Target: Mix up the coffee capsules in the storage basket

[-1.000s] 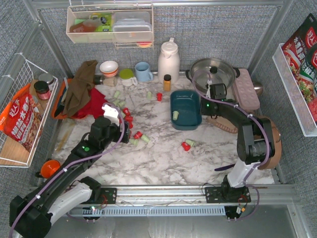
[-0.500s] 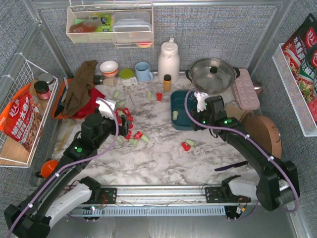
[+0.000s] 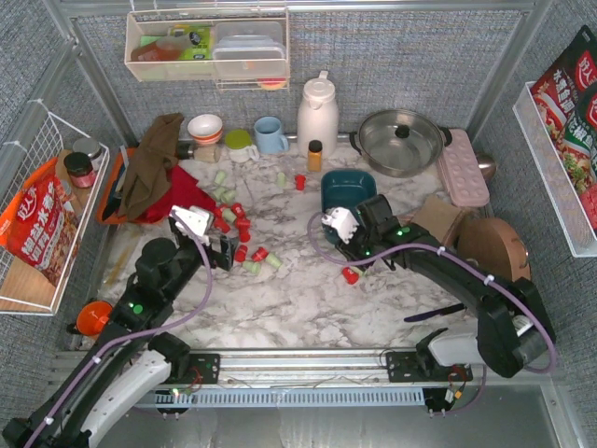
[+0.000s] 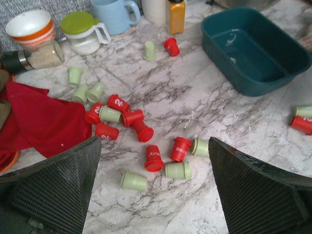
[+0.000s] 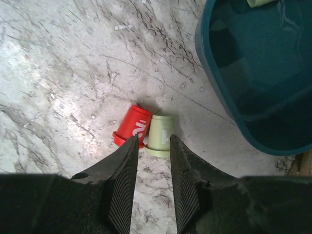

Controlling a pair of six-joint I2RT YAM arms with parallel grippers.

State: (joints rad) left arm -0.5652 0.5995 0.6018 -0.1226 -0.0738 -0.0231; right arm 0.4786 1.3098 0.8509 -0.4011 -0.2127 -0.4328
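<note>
Hovering right fingers [image 5: 122, 170] — parted, empty — over bright red tapered capsule [image 5: 132, 126] touching pale mint capsule [image 5: 161, 134]; centre on one; dark teal plastic basket [image 5: 253, 63], one o'clock.

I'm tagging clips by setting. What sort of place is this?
Probably a mock kitchen counter inside a robot test cell: a marble-look tabletop with a white jug and a lidded pot, all fenced in by grey fabric walls.
</note>
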